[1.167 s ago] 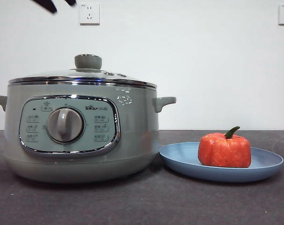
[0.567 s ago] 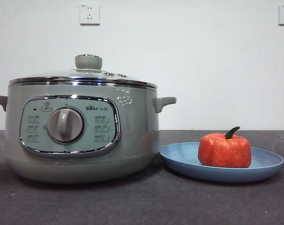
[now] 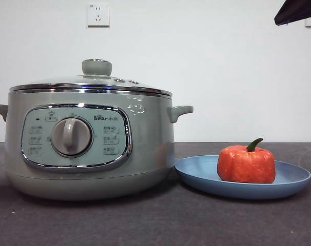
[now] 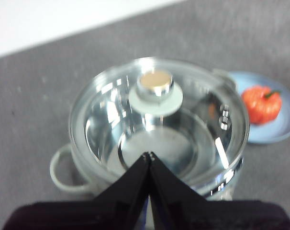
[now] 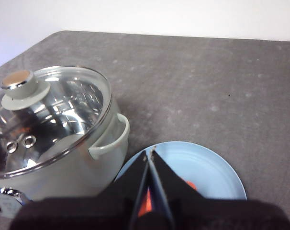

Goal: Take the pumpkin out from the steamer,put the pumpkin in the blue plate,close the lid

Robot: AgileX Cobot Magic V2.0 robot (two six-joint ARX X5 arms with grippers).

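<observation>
Orange pumpkin (image 3: 246, 164) is seated beside the steamer (image 3: 89, 143); both pincers (image 4: 149, 155) (image 5: 150, 152) are pressed together above, so the lid (image 3: 91, 84) could be knocked.

Right wrist view: pumpkin (image 5: 144, 207) mostly hidden behind own jaws, steamer (image 5: 63, 167) cut at edge. Left wrist view blurred; plate (image 4: 274, 129) cut off. Front view: panel labels perhaps too small.

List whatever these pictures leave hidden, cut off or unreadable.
- Pumpkin, right wrist view: mostly hidden behind the right pincer.
- Steamer panel labels, front view: too small to read.
- Steamer's front, left wrist view: hidden behind the left pincer.
- Arm, front view: cut off by the top corner.
</observation>
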